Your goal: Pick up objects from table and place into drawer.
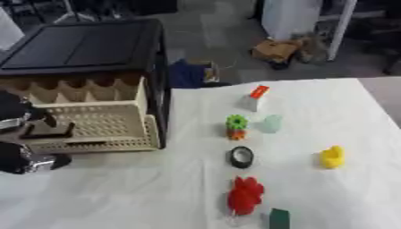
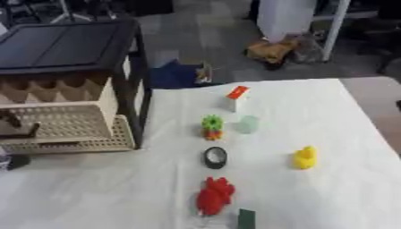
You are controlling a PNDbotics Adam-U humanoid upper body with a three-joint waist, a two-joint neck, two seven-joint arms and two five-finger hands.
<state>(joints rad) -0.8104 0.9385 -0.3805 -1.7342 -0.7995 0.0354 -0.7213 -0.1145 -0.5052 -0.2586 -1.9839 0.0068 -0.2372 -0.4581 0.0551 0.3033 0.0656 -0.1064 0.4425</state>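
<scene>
Drawer point(image 1: 98, 120): beige, perforated plastic with a lattice wall, pulled out from a black cabinet point(image 1: 78, 44) at the left of the table. The drawer's interior, as far as it shows, holds nothing that can be made out. A second beige tier lies below it, shut.

Left hand point(image 1: 23, 134): black with silver joints, at the left edge against the drawer front. Its fingers appear spread apart at the drawer's black handle, but the grip is partly cut off by the frame and cannot be told with certainty. The right hand does not show in either view.

Objects, all on the table and apart from the drawer, in a loose line running from far to near: a white block with an orange-red top point(image 1: 254, 98); a green gear-shaped piece on an orange base point(image 1: 236, 127) just beside a pale translucent green piece point(image 1: 272, 123); a black ring point(image 1: 241, 156); a red, lobed, soft-looking item point(image 1: 245, 195); a dark green block point(image 1: 279, 218) at the near edge. A yellow duck-like figure point(image 1: 332, 157) stands well apart to the right.

Surface: table point(image 1: 344, 112) covered in a white, slightly creased cloth. Beyond it, grey floor, a blue bag point(image 1: 188, 74) and a brown box point(image 1: 275, 50).
</scene>
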